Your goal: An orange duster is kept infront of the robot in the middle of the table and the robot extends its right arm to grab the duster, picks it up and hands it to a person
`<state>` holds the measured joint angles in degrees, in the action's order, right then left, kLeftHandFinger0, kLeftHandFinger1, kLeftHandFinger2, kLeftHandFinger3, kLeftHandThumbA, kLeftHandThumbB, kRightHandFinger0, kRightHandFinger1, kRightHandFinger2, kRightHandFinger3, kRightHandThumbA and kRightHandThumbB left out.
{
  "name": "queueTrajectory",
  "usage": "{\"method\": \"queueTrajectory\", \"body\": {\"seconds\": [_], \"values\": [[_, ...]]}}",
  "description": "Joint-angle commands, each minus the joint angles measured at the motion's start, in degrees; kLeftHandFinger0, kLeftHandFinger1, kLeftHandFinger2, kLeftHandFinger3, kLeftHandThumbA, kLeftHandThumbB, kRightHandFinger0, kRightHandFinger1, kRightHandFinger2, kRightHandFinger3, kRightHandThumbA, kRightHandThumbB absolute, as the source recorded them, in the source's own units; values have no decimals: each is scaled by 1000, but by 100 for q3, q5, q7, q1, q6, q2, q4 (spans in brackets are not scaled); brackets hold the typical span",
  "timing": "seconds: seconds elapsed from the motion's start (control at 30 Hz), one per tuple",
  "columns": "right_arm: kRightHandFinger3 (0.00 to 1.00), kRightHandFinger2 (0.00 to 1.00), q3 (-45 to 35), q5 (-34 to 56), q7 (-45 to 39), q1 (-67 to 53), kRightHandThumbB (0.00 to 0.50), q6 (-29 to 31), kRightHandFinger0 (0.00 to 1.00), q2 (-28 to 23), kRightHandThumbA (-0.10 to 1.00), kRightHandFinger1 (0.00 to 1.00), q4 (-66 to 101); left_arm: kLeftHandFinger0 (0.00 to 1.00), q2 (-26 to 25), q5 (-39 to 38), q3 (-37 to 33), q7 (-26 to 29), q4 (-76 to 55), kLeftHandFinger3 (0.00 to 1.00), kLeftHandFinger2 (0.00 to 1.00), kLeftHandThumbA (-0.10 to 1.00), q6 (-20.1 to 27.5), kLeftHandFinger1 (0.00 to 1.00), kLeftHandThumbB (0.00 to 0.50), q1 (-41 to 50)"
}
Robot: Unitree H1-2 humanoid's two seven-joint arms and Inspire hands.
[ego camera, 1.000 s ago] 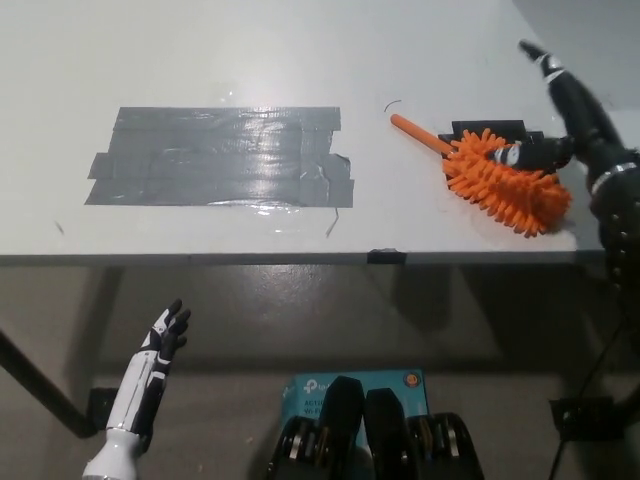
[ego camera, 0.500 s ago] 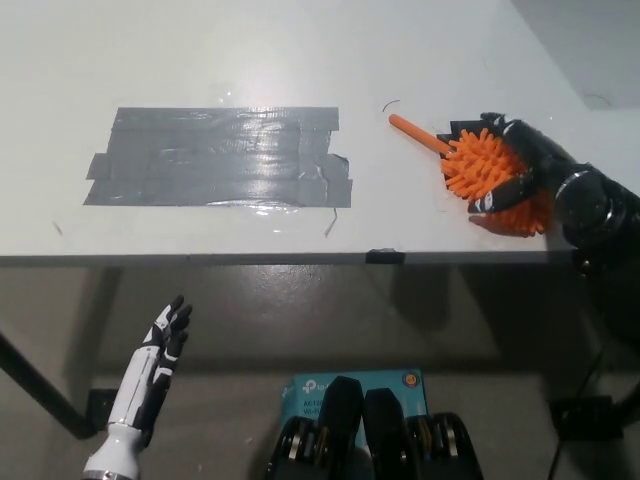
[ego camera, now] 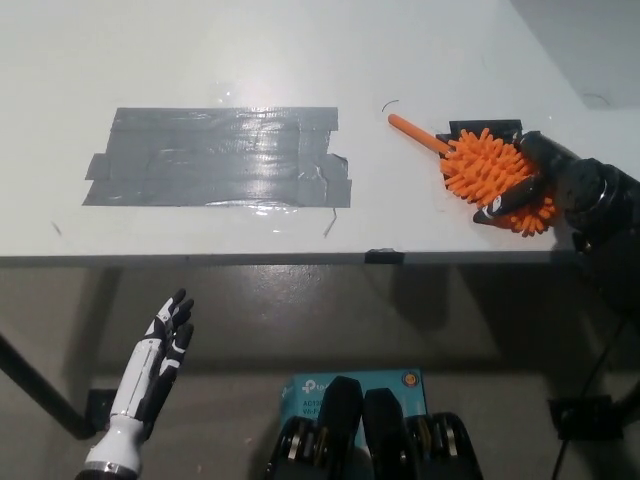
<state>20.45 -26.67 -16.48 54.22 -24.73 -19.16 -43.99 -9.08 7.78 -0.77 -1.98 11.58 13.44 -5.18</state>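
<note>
Orange duster [ego camera: 492, 178] lies on the white table [ego camera: 300, 60] at its right side, near the front edge, not in the middle. Thin orange handle points up-left; the bristly head is toward the right. Small black patch on the table just behind the head, partly hidden.

Black right hand [ego camera: 535, 180] comes in from the right and reaches over the bristly head: fingers [ego camera: 503, 205] lie open at the front lower side, the rest of the hand covers the far right side. Fingers look open over the head, duster resting on the table, not lifted. Whether they touch it yet can't be told, since the bristles hide the contact.

White left hand [ego camera: 160, 358] hangs low at lower left, in front of the table edge, fingers apart, holding nothing. Idle.

Large patch of grey tape [ego camera: 215, 155] sits on the table left of centre, well apart from the duster. No person in view.

Step in hand: securing the grab before lifting. Judgement: the grip will be on the soft head, not the handle, so bristles may give and the duster could slip or rotate when raised. Best to squeeze until the core is caught, then lift straight up, slowly, keeping the handle free and pointing outward so a person can take it. Watch the table edge close by: a sideways drag could knock the duster off. Keep the wrist level during the lift.
</note>
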Motion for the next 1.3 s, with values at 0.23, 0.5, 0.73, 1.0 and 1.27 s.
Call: {"method": "queueTrajectory", "body": {"seconds": [0.23,0.5,0.73,1.0,1.27], "values": [[1000,1000,144,-49,-167,531,430,136,1000,73,1000,1000,-227,1000,-16,62,-11,32,-143,1000,1000,932,54,1000,136,-139],[1000,1000,459,-149,-469,493,444,168,1000,127,1000,1000,-337,1000,-20,6,-4,5,-123,1000,1000,914,114,1000,125,-150],[745,577,521,18,-735,681,223,842,118,247,-95,398,-1449,1000,-13,-21,5,-4,-112,1000,1000,912,40,1000,128,-209],[793,276,585,-16,-791,1020,200,1369,25,264,-100,258,-2624,1000,-30,-168,35,-73,-71,1000,1000,913,5,1000,147,-316],[666,299,526,26,-714,1016,180,1590,180,218,-100,375,-2795,1000,-66,-225,30,-110,-91,1000,1000,896,34,1000,124,-326]]}}
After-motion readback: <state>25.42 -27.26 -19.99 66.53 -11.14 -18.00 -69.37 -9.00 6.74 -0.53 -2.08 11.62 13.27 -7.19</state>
